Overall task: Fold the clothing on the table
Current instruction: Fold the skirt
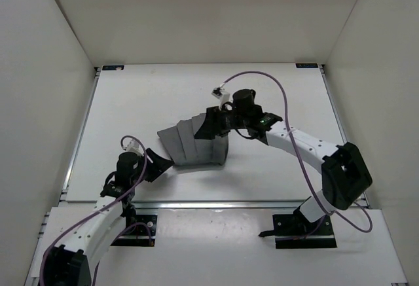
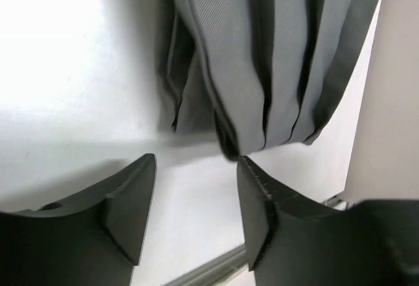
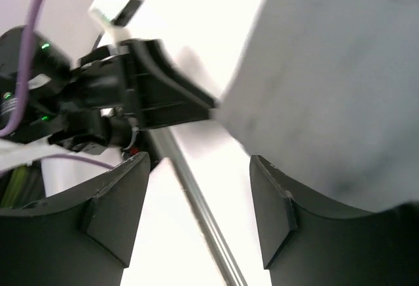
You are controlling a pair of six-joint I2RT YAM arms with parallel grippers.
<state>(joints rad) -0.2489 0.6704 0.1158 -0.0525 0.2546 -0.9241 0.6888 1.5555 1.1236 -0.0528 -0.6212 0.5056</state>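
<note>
White table (image 1: 131, 96) all round. Nearest, at seven o'clock, the left gripper (image 1: 162, 164) gapes empty beside the clothing (image 1: 196, 147) lying mid-table. Farther, at one o'clock, the right gripper (image 1: 205, 126) seems spread too. Unheld pleats could spring apart, spoiling the fold.

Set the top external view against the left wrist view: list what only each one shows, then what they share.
Only the top external view: the whole pleated medium-grey fabric garment fanned out on the flat white table, both arms, and the right gripper at the garment's far side.
Only the left wrist view: the pleat folds close up, and the left gripper with open jaws and nothing between its fingers.
Both: the grey garment, the white table, and the left gripper at the garment's edge.
</note>
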